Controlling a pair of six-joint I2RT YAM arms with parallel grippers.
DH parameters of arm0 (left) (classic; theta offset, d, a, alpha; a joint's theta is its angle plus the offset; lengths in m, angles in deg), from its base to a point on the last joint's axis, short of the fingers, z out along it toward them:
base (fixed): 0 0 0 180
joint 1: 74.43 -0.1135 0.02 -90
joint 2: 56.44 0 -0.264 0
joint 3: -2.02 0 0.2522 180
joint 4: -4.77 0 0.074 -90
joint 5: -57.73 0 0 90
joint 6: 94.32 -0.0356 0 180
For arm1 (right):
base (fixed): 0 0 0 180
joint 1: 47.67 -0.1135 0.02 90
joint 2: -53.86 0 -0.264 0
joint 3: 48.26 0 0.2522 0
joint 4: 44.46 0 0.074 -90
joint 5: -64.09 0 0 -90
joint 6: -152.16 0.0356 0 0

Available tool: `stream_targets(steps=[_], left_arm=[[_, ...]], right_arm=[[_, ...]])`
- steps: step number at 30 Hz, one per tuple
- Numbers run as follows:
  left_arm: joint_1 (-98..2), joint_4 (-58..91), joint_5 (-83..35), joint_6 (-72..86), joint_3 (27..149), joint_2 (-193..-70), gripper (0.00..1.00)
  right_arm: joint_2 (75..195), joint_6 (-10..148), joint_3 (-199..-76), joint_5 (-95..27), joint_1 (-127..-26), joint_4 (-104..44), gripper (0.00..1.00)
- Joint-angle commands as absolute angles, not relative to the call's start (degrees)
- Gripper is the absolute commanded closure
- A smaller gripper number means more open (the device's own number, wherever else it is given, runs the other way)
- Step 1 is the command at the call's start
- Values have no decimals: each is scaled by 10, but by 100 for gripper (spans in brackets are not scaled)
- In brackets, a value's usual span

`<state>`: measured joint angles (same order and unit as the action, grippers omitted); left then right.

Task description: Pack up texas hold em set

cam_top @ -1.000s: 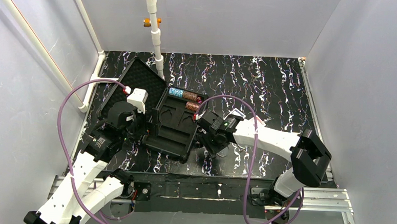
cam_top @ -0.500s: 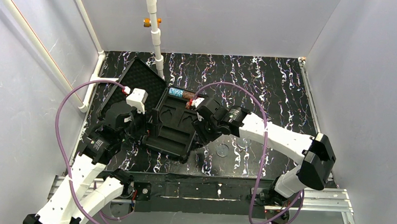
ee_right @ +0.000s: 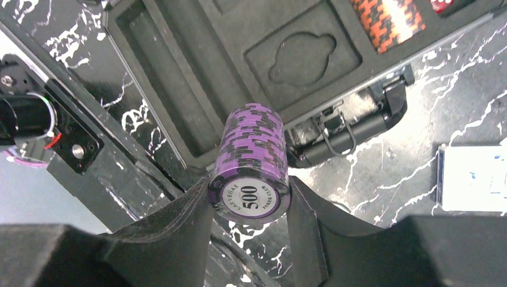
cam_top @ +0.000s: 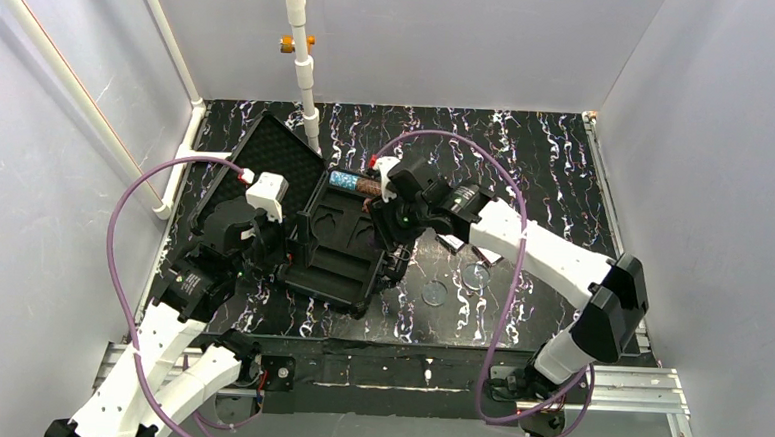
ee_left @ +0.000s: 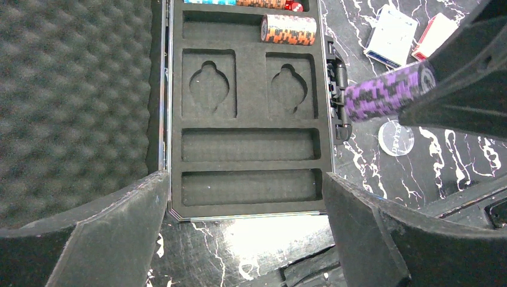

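Observation:
The texas hold em set's black case [cam_top: 336,261] lies open, its foam lid [ee_left: 72,89] to the left and its moulded tray [ee_left: 251,176] showing bare slots. A brown chip stack [ee_left: 288,28] and teal chips [cam_top: 342,179] lie in the far rows. My right gripper [ee_right: 250,203] is shut on a purple chip stack [ee_right: 251,158], held lying on its side above the case's right edge by the latch [ee_right: 347,134]. My left gripper [ee_left: 245,221] stands open at the tray's near end, nothing between its fingers. Two card decks [ee_left: 391,34] [ee_left: 435,33] and a clear round disc [ee_left: 396,137] lie on the table to the right.
A white pipe [cam_top: 301,64] runs down the back wall to the case's far corner. A second clear disc [cam_top: 476,275] lies on the black marbled table [cam_top: 526,166] right of the case. A red die [ee_right: 442,5] sits in the tray's far row.
My right arm has swung up and away from the table beside the case, carrying the purple stack over the case's right edge and uncovering the decks and discs. The left arm has barely moved.

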<state>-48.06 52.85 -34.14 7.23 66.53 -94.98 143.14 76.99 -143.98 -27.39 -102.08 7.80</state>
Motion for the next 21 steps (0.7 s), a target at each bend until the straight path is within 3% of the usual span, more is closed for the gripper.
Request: stream_targets(steps=[1,21], left_arm=[[-480,528,-341,68,666,-943,1],[-480,530,-337,70,667,-939,1]], right_arm=[[1450,766,-1502,-300,-1010,8,99],[1543,794,-1619,-264,-975,-39,99]])
